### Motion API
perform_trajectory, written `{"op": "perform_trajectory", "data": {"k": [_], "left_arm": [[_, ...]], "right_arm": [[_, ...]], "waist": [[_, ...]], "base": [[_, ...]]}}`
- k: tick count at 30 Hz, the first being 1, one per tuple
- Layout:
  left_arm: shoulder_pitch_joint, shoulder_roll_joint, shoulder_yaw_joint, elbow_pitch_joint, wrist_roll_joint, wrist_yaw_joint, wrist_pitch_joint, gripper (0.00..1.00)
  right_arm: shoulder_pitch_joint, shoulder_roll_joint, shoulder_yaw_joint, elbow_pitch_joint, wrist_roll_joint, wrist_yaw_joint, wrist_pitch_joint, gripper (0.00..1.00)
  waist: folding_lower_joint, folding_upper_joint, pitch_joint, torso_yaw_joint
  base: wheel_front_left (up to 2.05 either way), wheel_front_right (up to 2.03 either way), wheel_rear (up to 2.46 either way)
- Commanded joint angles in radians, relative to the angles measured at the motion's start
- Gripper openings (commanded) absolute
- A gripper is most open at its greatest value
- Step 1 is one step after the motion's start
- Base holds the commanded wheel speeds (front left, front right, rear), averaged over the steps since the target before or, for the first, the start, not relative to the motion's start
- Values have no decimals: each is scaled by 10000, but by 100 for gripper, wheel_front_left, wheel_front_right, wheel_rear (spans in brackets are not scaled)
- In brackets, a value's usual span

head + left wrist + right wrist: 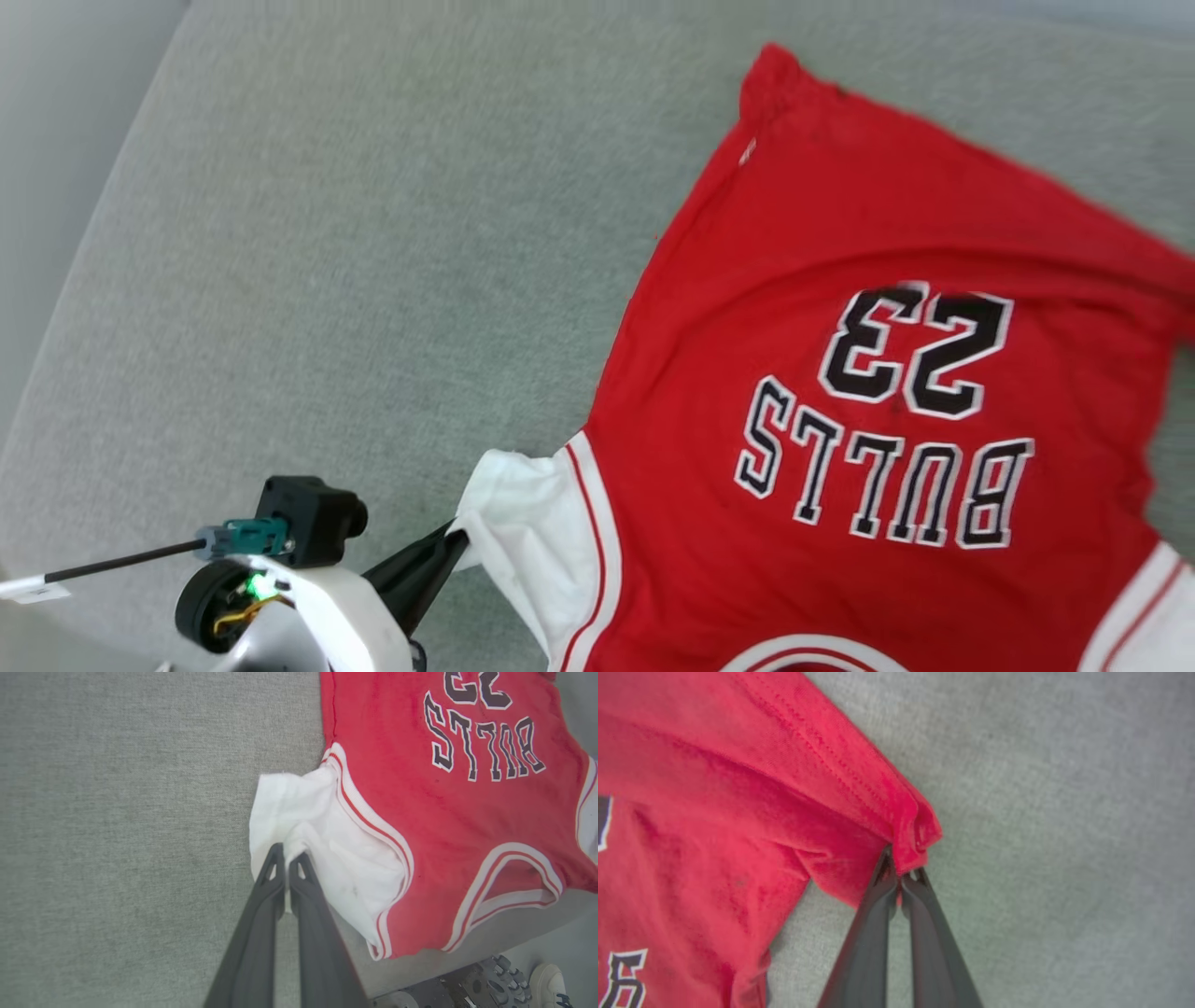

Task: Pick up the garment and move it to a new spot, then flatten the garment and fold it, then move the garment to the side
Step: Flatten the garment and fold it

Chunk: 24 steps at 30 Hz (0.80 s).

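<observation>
The left gripper (286, 855) fingers are pressed together on a fold of the white sleeve (303, 812), and the right gripper (901, 877) fingers are likewise pinched on a red hem corner (917, 833). Cloth is bunched at each fingertip pair, which indicates that both grips are seated on fabric, not on the cushion (327, 233) beneath. The two holds are set at opposite ends of the garment (840, 280), one near the shoulder and one at the hem. This arrangement is judged to let the fabric be drawn taut between them for lifting or flattening. The garment is laid face up on the grey cushion, in the right part of the head view, with open cushion to its left. The lettering (887, 467) reads upside down from the head camera. The collar (812, 644) is therefore directed toward the robot and the hem away from it. The long axis runs from collar to hem, tilted slightly toward the robot's right.
</observation>
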Motion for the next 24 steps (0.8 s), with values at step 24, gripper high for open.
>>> {"op": "perform_trajectory", "data": {"k": [24], "left_arm": [[1493, 283, 365, 402, -633, 548, -256, 0]], "right_arm": [[7372, 1751, -2753, -4100, 199, -4, 804, 0]], "waist": [[0, 0, -2842, -1994]], "base": [[0, 0, 0]]}}
